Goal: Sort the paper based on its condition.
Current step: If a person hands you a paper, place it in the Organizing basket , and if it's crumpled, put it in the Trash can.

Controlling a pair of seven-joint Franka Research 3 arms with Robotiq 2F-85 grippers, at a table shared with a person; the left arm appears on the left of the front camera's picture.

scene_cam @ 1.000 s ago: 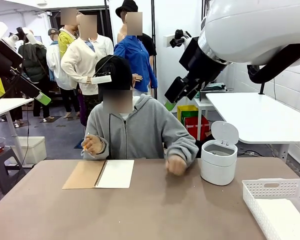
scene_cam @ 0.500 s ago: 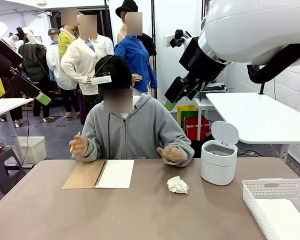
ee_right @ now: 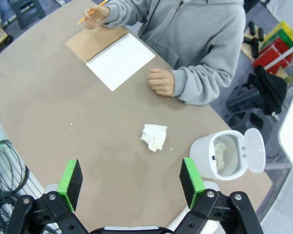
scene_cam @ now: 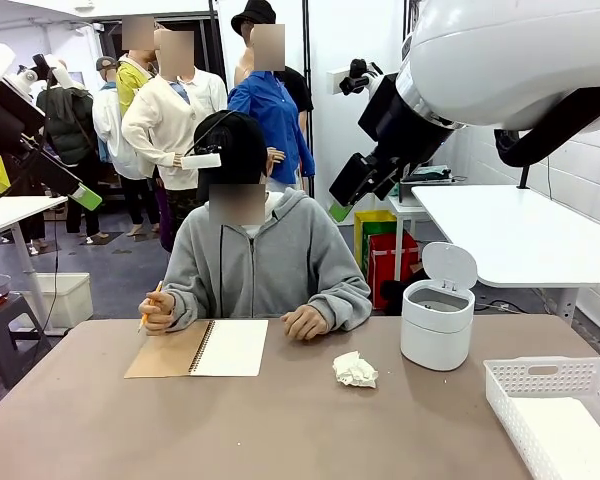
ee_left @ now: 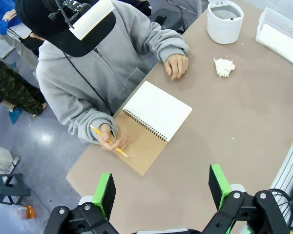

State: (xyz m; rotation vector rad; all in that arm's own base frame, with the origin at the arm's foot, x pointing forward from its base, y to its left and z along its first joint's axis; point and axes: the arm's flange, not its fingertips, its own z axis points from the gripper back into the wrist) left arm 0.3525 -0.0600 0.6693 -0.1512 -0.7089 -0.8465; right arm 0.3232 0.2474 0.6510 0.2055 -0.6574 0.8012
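Observation:
A crumpled white paper wad lies alone on the brown table, between the notebook and the bin. The person's loose fist rests just beyond it, not touching. High above the table, my left gripper hangs open with nothing between its green pads, over the near edge below the notebook. My right gripper is also open and empty, well above the wad and a little toward my side. Both arms stay raised in the front view.
A small white bin with its lid up stands right of the wad, white paper inside. A white slotted basket sits at the right. The person holds a pencil by the open tan-covered spiral notebook.
The person's closed hand opened and left the crumpled wad on the table, then drew back to the far edge. The pencil hand came down beside the notebook. Neither arm moved.

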